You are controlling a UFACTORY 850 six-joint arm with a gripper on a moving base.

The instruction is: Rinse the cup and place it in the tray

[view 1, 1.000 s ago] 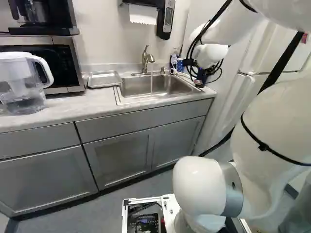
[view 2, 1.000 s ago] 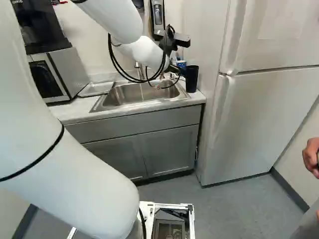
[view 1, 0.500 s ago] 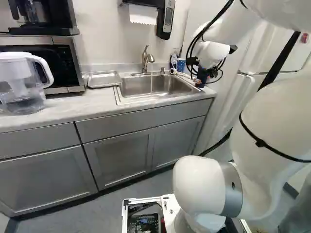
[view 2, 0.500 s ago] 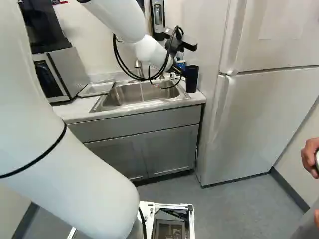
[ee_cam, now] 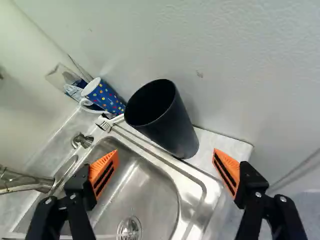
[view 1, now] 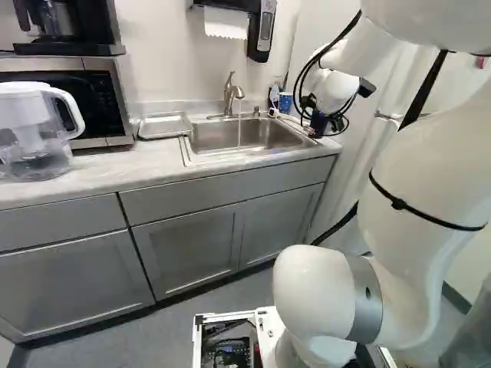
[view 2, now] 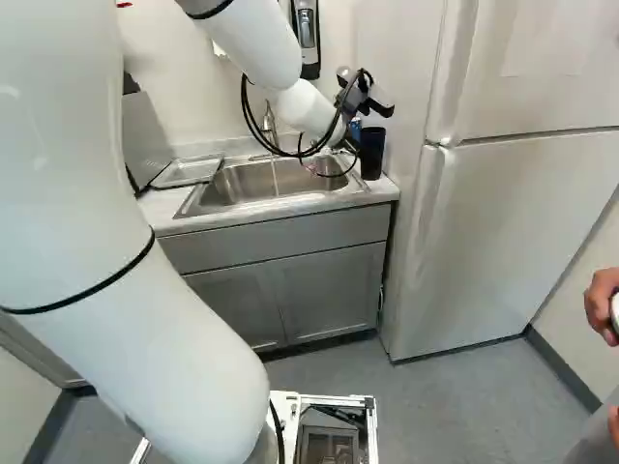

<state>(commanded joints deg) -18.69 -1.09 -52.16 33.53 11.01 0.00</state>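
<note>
My gripper (view 2: 350, 145) hangs over the sink's right end, close to the dark cup (view 2: 372, 153) in the right base view. In the wrist view the gripper (ee_cam: 166, 154) is open, its orange-padded fingers wide apart, and the upright black cup (ee_cam: 167, 125) stands ahead of them on the counter edge beside the sink, empty inside as far as shows. Neither finger touches it. A thin stream of water falls from the faucet (view 1: 232, 93) into the sink (view 1: 257, 136). The metal tray (view 1: 164, 126) lies on the counter at the sink's left.
Behind the cup are a blue dotted mug (ee_cam: 105, 95) and a brush (ee_cam: 106, 123). A wall rises close beyond the cup. A water pitcher (view 1: 34, 130) and microwave (view 1: 115, 107) stand left of the tray; the fridge (view 2: 493, 222) is at the right. A person's hand (view 2: 602, 304) shows far right.
The arm's forearm and wrist have swung rightward in the right base view, bringing the gripper nearer the cup, and the wrist has turned a little. The base has stayed still.
</note>
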